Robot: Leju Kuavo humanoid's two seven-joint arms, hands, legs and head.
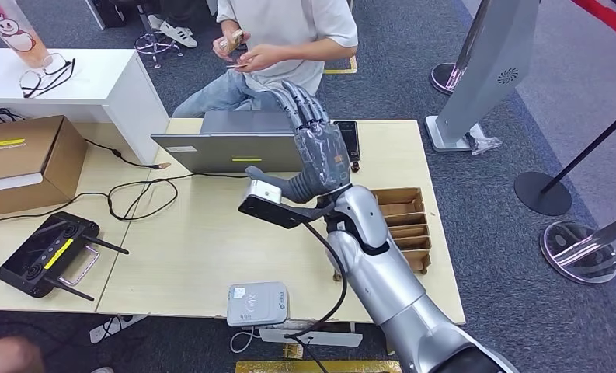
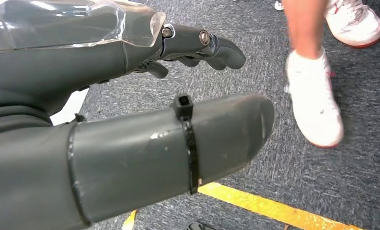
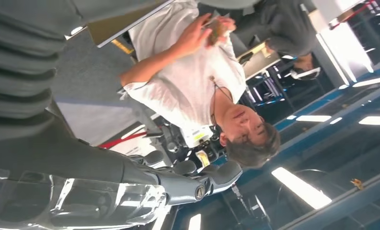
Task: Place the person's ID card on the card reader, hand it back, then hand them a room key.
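Note:
My right hand [image 1: 318, 151] is raised above the far side of the table [image 1: 203, 241], fingers stretched out toward the seated person [image 1: 289, 27], and it holds nothing. That person holds a brownish wallet [image 1: 232, 40] in both hands; I cannot make out a card. The right wrist view shows my empty right hand [image 3: 130, 187] below the person's white shirt [image 3: 188, 86] and the wallet [image 3: 217, 29]. The grey card reader [image 1: 258, 303] lies at the table's near edge. My left hand [image 2: 130, 96] hangs over the carpet with fingers slightly curled, empty.
A grey laptop [image 1: 234, 144] and a dark phone [image 1: 347, 140] lie under my right hand. A slotted cardboard tray [image 1: 398, 193] stands at the table's right side. A black controller [image 1: 48, 252], cables and a cardboard box [image 1: 25, 159] are on the left. Someone's white shoes [image 2: 317, 110] are near my left hand.

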